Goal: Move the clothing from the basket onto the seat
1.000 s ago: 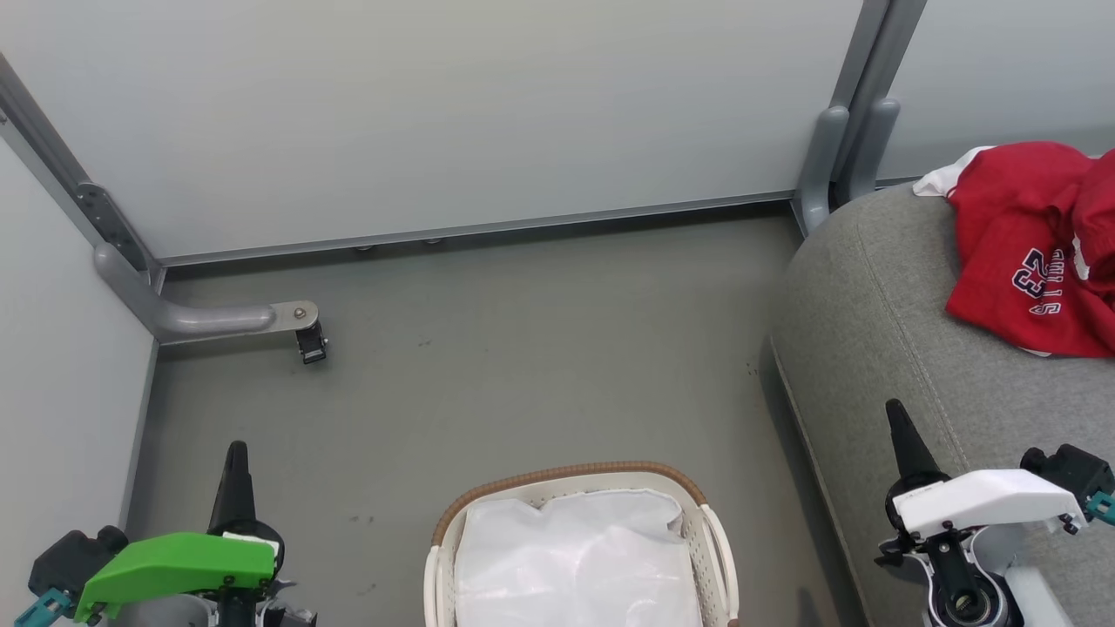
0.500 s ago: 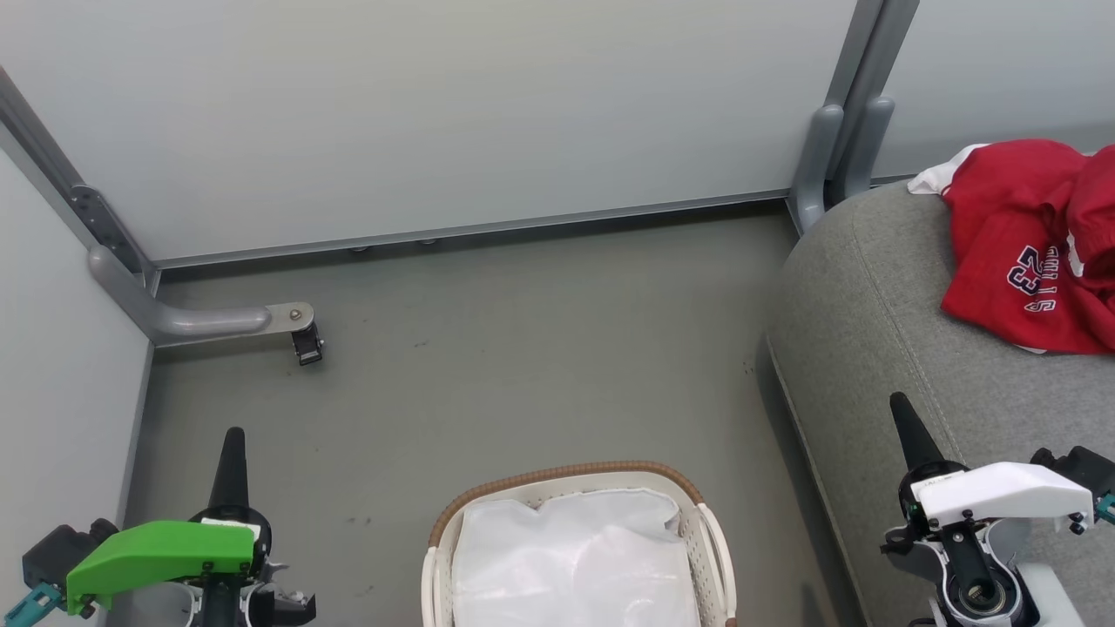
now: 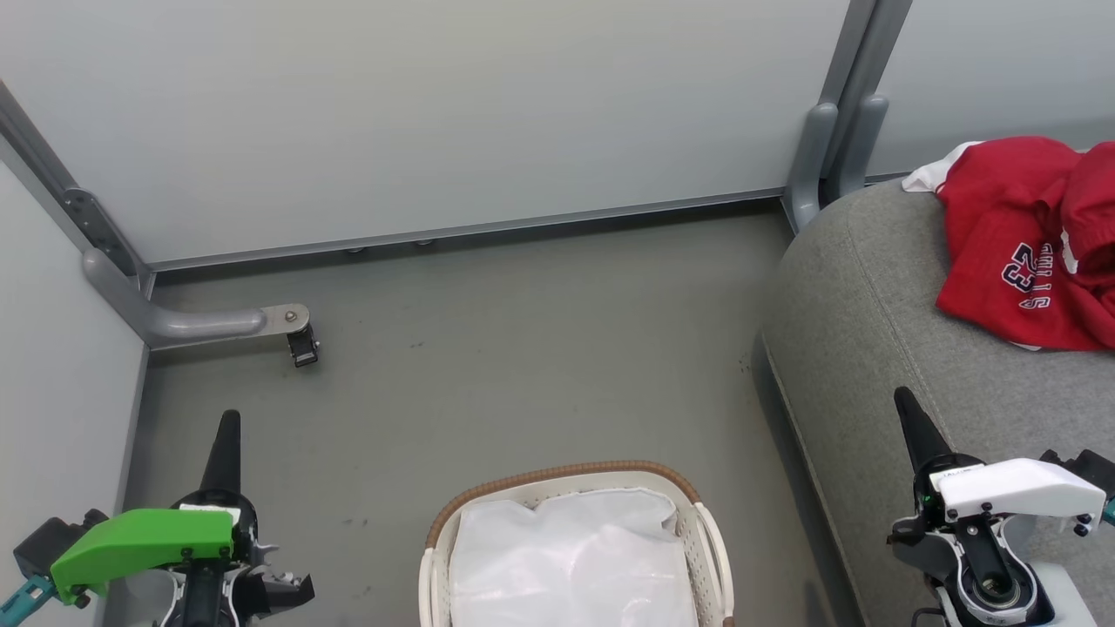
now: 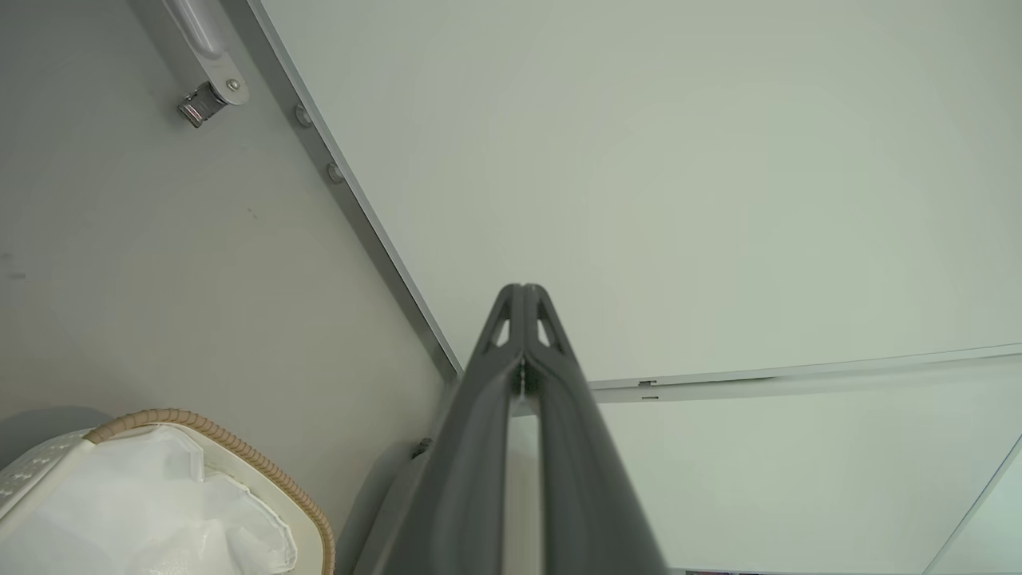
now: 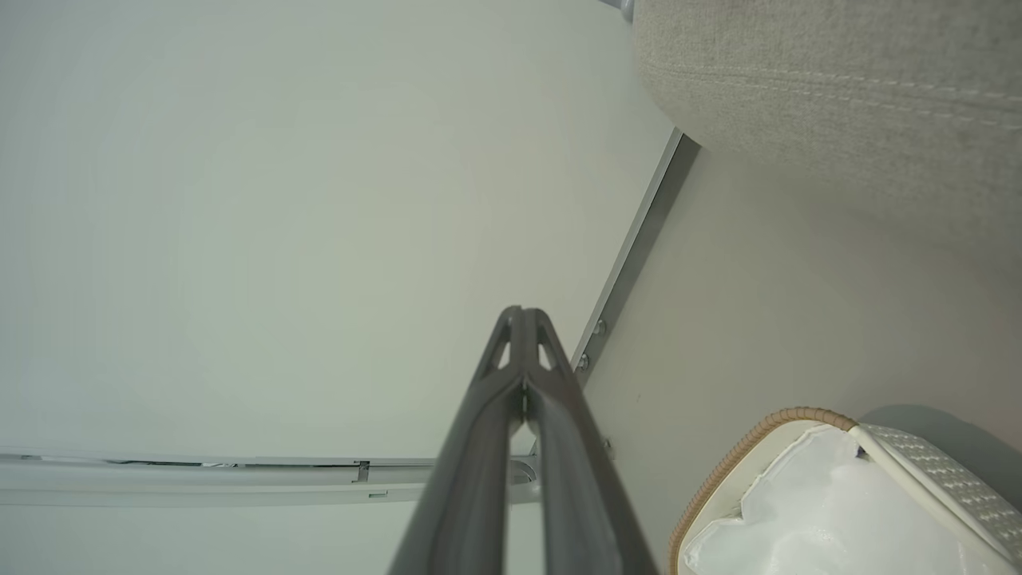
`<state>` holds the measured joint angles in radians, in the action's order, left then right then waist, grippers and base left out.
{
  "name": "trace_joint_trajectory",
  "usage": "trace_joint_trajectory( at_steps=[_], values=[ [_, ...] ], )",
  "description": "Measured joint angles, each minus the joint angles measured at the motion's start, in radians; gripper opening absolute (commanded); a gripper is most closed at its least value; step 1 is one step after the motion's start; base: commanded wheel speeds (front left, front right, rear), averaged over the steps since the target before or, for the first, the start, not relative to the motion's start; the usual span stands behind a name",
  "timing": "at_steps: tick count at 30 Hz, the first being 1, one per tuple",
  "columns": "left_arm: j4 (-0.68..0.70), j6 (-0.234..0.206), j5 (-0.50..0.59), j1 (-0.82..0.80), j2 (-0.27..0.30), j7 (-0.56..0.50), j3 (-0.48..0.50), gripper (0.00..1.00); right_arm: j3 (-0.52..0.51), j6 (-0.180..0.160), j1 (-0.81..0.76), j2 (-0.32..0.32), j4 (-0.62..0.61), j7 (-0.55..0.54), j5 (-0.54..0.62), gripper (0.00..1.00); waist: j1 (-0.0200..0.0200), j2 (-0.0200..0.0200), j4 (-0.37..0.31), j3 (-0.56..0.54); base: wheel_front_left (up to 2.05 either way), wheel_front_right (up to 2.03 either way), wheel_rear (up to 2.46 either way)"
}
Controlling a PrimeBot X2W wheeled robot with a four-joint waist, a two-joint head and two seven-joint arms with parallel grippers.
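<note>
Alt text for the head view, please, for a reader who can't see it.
Red sports clothes lie heaped on a grey sofa cushion at the right, while the white basket on the floor at bottom centre shows just its white liner. The left gripper and right gripper sit low in the corners, jaws shut, holding nothing.

1. The clothing [image 3: 1002, 235], upper right, was soft red cloth.
2. The seat [image 3: 871, 348] was rough, matt grey woven fabric with stitched seams.
3. The basket [image 3: 557, 475] was white perforated plastic with a brown woven rim; its liner [image 3: 575, 566] was thin white plastic.
4. The floor [image 3: 523, 348] was matt grey; the bracket [image 3: 200, 322], at left, was smooth metal.
</note>
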<state>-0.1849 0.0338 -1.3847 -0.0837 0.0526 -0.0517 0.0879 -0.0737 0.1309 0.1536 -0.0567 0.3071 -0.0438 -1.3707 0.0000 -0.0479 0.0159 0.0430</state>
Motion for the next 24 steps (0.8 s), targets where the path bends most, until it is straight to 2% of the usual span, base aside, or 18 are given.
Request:
trace_joint_trajectory(
  at_steps=[24],
  values=[
    [0.014, -0.005, -0.164, -0.029, -0.001, -0.045, 0.022, 0.0, -0.009, 0.0, 0.008, -0.014, -0.005, -0.035, -0.193, 0.0, 0.0, 0.0, -0.012, 0.001, 0.0, 0.0, 0.0]
  ],
)
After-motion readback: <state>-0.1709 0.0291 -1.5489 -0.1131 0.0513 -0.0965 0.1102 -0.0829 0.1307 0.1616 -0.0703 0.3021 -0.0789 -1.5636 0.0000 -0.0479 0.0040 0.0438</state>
